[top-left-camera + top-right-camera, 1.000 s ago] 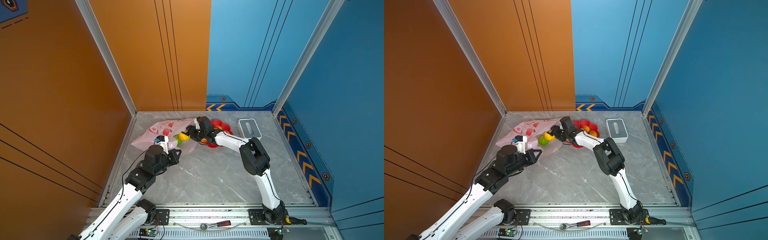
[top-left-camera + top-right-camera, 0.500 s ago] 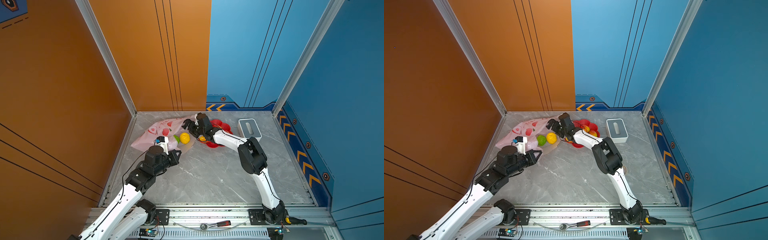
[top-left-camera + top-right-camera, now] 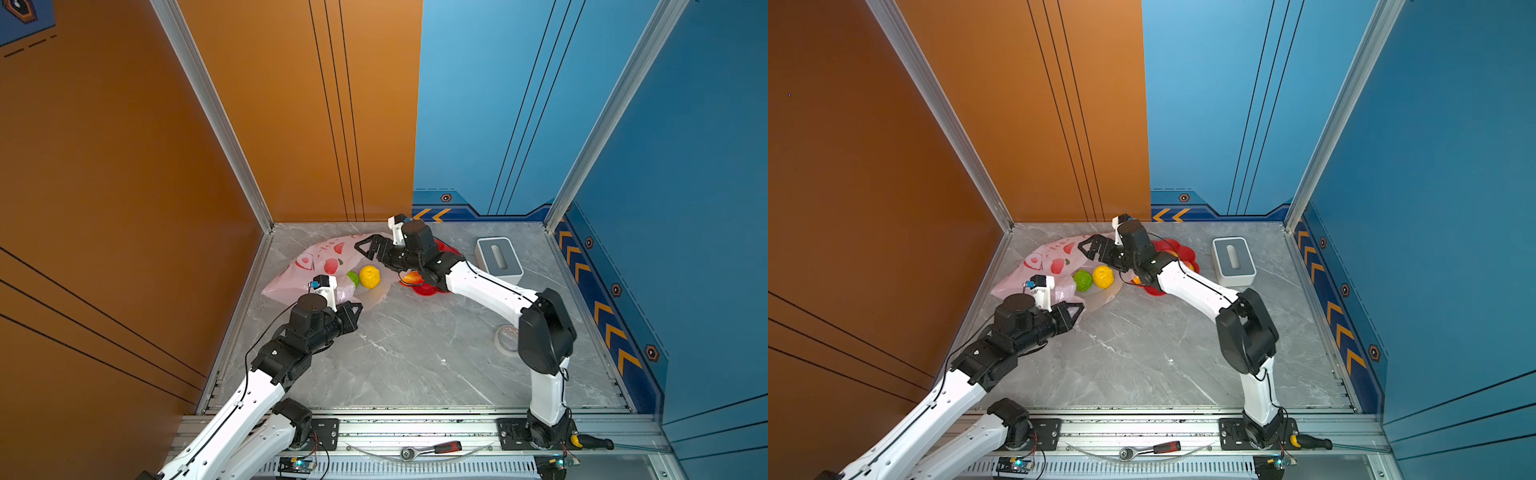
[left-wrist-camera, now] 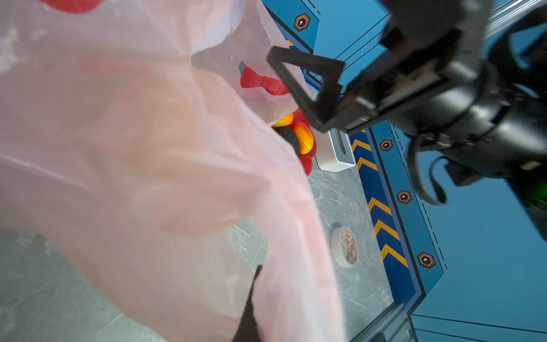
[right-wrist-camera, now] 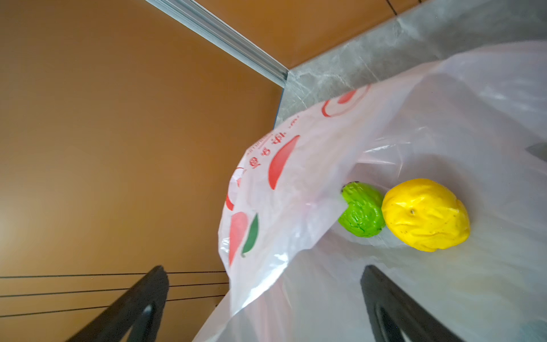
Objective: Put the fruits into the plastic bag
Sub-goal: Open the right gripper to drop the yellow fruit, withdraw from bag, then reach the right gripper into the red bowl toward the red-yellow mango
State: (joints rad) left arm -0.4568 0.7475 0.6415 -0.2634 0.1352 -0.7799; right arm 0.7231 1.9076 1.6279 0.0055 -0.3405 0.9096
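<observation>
Plastic bag (image 3: 316, 266): pale pink and crinkled, with red fruit prints on top. It lies at the far left of the grey table (image 3: 415, 357), close to the orange wall, its mouth gaping toward the right.
Lemon (image 3: 1103, 276): yellow, resting on the bag's lower sheet just inside the mouth.
Green fruit (image 3: 1082, 280): touches the lemon on its left, partly under the raised upper sheet.
Mango (image 4: 305, 137): yellow-red, in the red dish (image 3: 426, 289) right of the bag.
Avocado (image 4: 288, 138): dark, beside the mango in the dish, half hidden behind bag film in the left wrist view.
Right claw (image 3: 371, 248): released, fingers spread wide and empty, hovering over the bag's mouth just far of the lemon. Its arm crosses above the dish.
Left claw (image 3: 357, 308): clenched, at the near edge of the bag's mouth. Pink film drapes across its wrist view and around a dark fingertip (image 4: 250, 299), so it appears to pinch the bag's edge.
Tissue box (image 3: 498, 258): white-grey, far right, well apart from the bag.
Tape roll (image 3: 504, 337): flat on the table on the right side, beside the right arm's elbow.
</observation>
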